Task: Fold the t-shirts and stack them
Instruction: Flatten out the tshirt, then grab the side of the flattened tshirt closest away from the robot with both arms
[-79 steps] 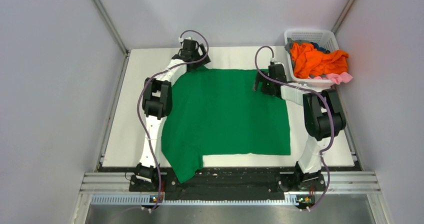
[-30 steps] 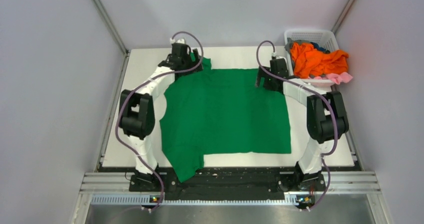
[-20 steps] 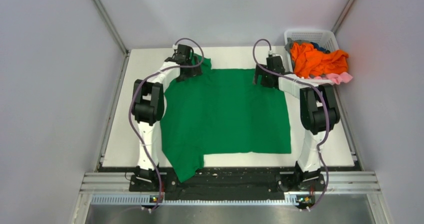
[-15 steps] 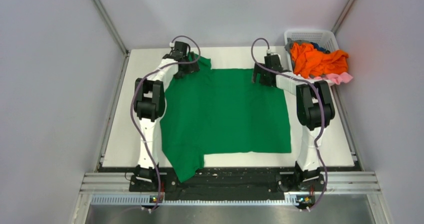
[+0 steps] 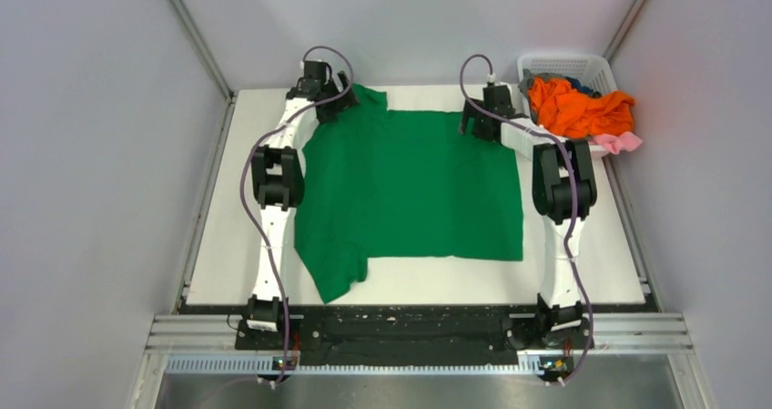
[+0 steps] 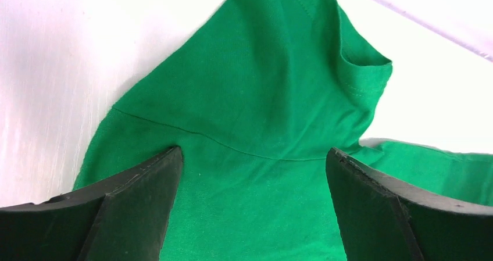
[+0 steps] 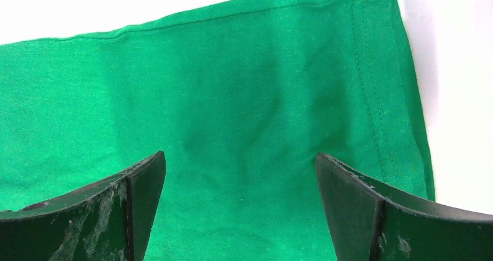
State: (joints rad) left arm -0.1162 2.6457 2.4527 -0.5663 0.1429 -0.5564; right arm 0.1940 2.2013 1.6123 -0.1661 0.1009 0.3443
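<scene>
A bright green t-shirt (image 5: 410,190) lies spread flat on the white table (image 5: 473,281), one sleeve at the near left and one at the far left. My left gripper (image 5: 330,99) is open over the far left shoulder, and green cloth (image 6: 250,98) fills the space between its fingers (image 6: 139,203). My right gripper (image 5: 475,122) is open over the far right hem corner (image 7: 372,69), with fingers (image 7: 360,208) wide apart on the cloth. An orange t-shirt (image 5: 578,108) lies in the basket with pink (image 5: 621,141) and blue cloth.
The white lattice basket (image 5: 564,61) stands at the far right corner, right beside my right arm. Grey walls close in the table on three sides. A black rail (image 5: 410,322) runs along the near edge between the arm bases.
Both arms have stretched toward the back wall. The green shirt has slid away from the near edge with them, and its near sleeve no longer hangs over the front rail.
</scene>
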